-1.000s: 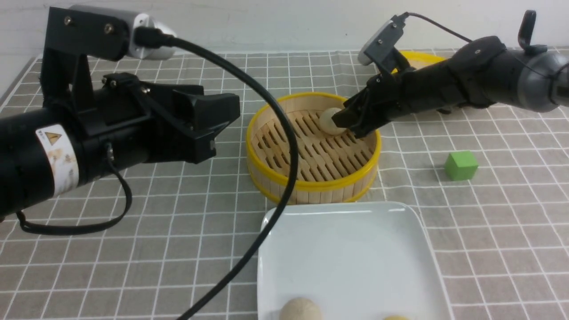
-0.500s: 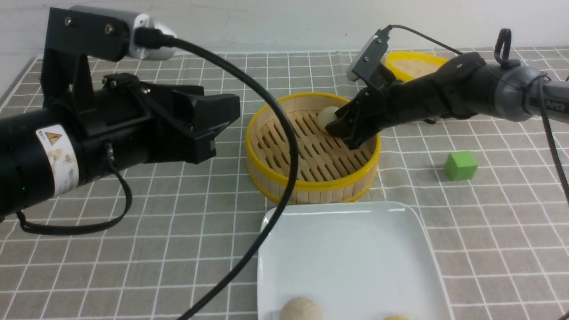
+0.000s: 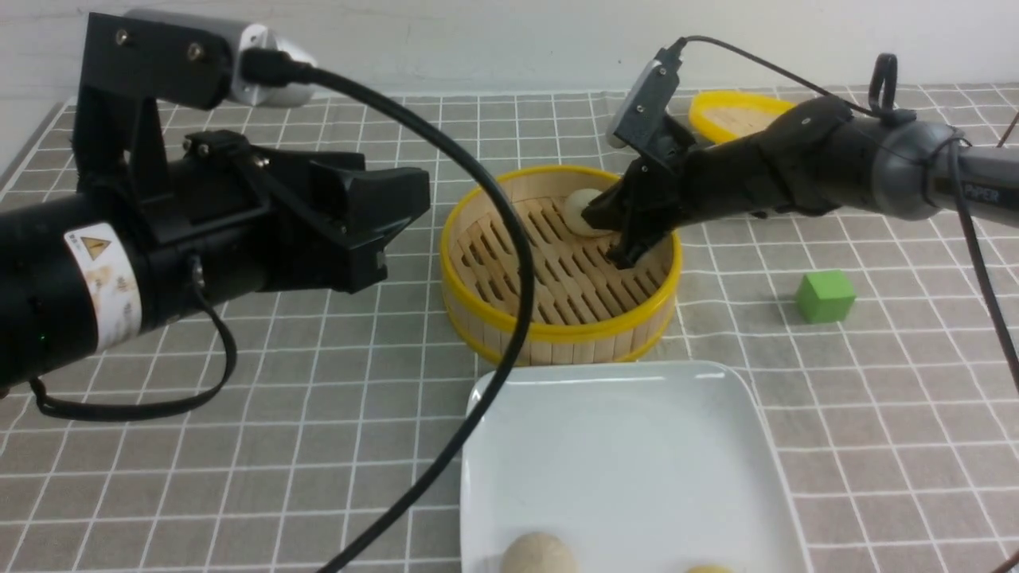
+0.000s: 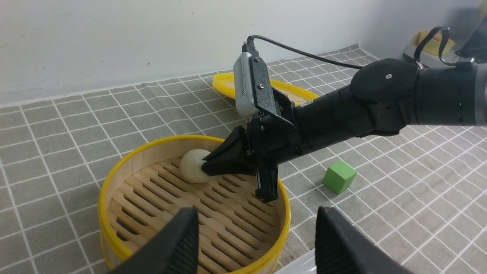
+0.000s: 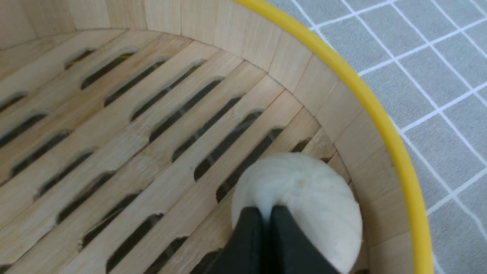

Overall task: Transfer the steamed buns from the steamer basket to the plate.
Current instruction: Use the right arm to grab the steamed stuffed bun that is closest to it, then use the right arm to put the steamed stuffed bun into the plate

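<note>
One cream-white steamed bun (image 3: 577, 211) (image 4: 192, 165) (image 5: 312, 190) lies in the steamer basket (image 3: 557, 322) (image 4: 114, 182) (image 5: 380, 118), close to its far wall. My right gripper (image 3: 609, 235) (image 5: 266, 215) reaches down into the basket. In the right wrist view its fingertips are pressed together against the bun's top, and a pinch of the bun's skin is between them. The white plate (image 3: 621, 446) lies in front of the basket, with a cream bun (image 3: 537, 555) and a pale yellow bun (image 3: 708, 569) at its near edge. My left gripper (image 3: 394, 227) (image 4: 255, 220) hovers open and empty left of the basket.
A green cube (image 3: 825, 296) (image 4: 339, 176) sits on the checked cloth right of the basket. The flat yellow-rimmed lid (image 3: 736, 111) (image 4: 228, 82) lies at the back right. The left arm's black cable (image 3: 509, 263) hangs across the basket's and the plate's left side.
My right arm has pushed further left into the basket, its fingers have closed, and the bun has been nudged slightly left. The left arm has not moved.
</note>
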{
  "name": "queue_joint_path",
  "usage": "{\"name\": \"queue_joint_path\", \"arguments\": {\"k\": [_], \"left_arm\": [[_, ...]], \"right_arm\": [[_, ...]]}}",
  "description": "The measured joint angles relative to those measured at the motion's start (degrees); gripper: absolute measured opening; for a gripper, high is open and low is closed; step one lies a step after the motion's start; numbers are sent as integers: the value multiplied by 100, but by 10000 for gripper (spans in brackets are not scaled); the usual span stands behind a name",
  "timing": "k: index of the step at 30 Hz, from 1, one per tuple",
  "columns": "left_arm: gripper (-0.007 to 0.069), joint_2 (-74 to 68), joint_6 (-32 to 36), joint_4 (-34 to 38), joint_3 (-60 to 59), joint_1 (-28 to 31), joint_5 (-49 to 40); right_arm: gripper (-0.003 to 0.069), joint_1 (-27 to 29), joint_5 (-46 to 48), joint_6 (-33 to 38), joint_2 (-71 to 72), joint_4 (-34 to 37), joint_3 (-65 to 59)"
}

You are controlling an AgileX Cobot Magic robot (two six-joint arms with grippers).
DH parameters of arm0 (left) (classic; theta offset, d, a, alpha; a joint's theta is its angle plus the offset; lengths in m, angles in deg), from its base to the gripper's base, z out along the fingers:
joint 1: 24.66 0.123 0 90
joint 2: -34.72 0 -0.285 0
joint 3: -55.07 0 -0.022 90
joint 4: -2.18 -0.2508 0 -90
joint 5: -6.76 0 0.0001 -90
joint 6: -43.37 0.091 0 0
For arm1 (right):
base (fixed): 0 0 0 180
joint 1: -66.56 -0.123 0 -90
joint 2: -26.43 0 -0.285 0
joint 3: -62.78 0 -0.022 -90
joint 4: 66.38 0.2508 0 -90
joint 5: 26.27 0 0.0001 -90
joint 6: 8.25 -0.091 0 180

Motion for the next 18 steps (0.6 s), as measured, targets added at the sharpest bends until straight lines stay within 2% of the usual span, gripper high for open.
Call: {"name": "queue_joint_path", "arguments": {"k": [6, 11, 18], "left_arm": [[428, 0, 0, 0, 0, 0, -153], [428, 0, 0, 0, 0, 0, -304], [428, 0, 0, 0, 0, 0, -319]], "right_arm": [[11, 0, 307, -405, 371, -508, -5], [12, 0, 935, -1692, 997, -1771, -5], [14, 0, 1937, -2938, 1812, -2716, -11]]}}
